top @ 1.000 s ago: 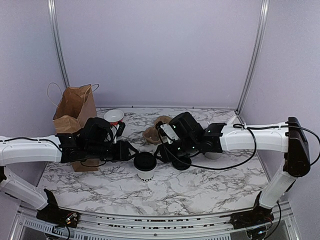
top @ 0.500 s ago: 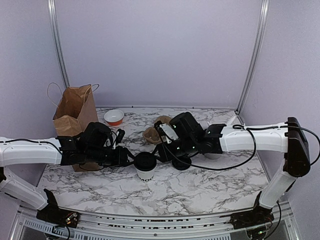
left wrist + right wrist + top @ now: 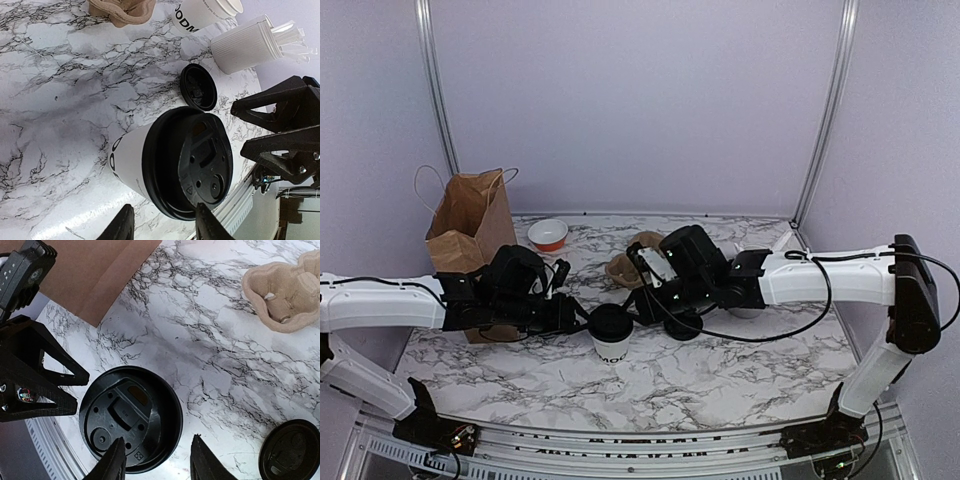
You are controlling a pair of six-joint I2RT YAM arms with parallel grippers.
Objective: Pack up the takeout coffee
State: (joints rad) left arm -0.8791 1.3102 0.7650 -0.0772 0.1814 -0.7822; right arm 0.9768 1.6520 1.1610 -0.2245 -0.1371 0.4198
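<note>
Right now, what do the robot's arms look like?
Both arms are long white tubes, the left arm and the right arm, with chunky black wrists. Thin black cables loop along them. Tiny green lights glow on the right one. The fingers are black with triangle-shaped holes.

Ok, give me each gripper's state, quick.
Left gripper: open, empty, near the white paper cup with black plastic lid.
Right gripper: open, empty, near that lid.
</note>
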